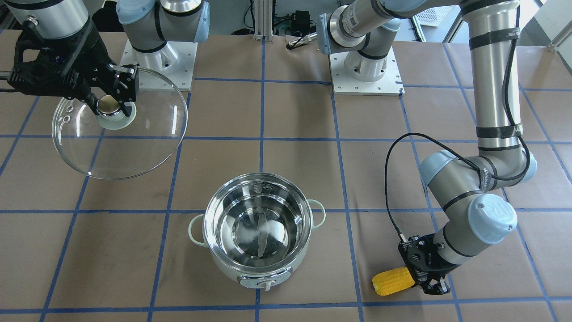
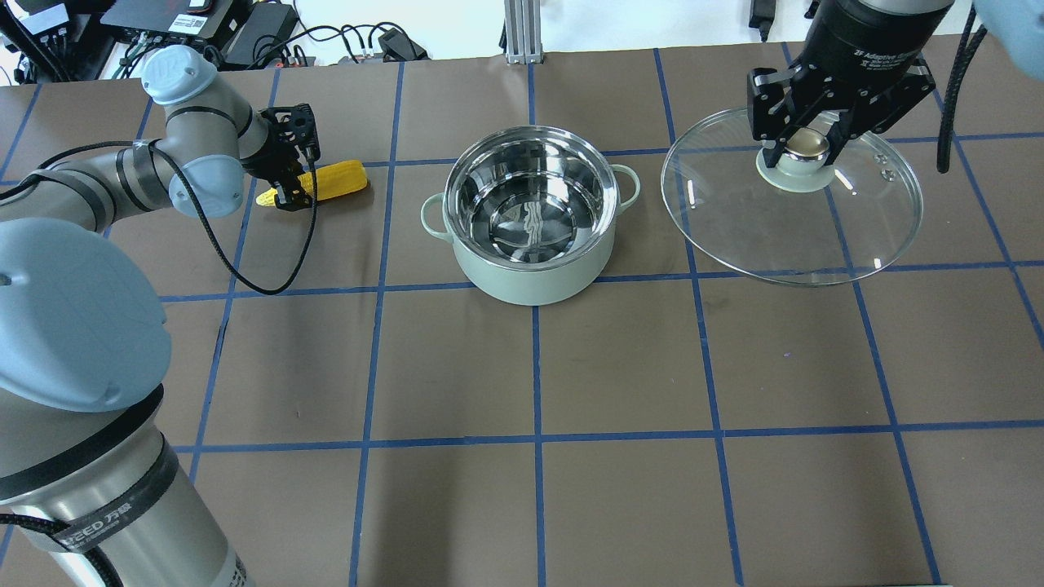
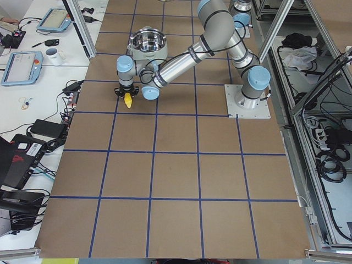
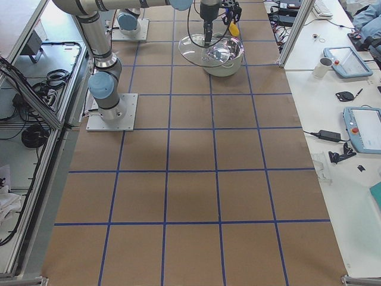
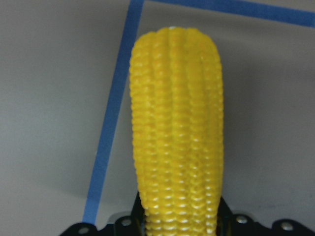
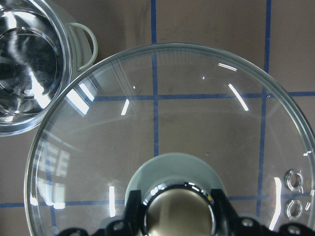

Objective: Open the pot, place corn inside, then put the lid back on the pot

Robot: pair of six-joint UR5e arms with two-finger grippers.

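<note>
- Table (image 2: 538,367): brown paper, blue taped grid; an open run of surface between corn and pot.
- Lid (image 2: 783,236): glass, probably heavy and breakable; held off to the pot's right, apart from its rim; right gripper (image 2: 803,151) clamped on the knob.
- Pot (image 2: 530,273): central, uncovered, steel interior bare; raised rim and loop handles to clear.
- Corn (image 2: 338,179): left of pot, well apart; stiff, light, ribbed, likely to roll; left gripper (image 2: 287,189) closed around its tapered end, an off-centre hold that may droop.
</note>
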